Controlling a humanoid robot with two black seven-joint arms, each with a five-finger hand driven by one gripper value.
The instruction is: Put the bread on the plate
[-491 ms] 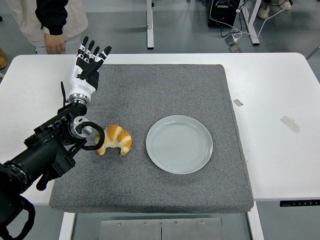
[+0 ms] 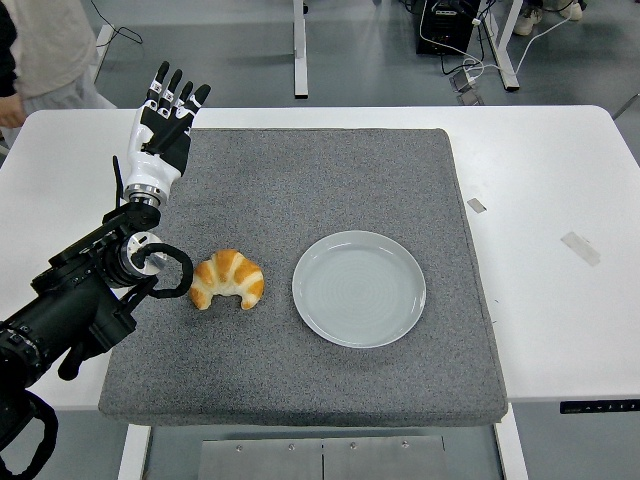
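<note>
Since the croissant lies on the grey mat just left of the plate, apart from it and ungrasped, the task looks barely begun: pickup, carry and set-down all remain. The plate is bare and nothing lies between it and the croissant, so the short path looks clear. Farther left of the plate, the black forearm passes just beside the croissant. Beyond the plate and to its left, the left hand is raised at the mat's far corner, fingers spread and released, holding nothing. A person stands past the white tabletop. The right arm is unseen.
</note>
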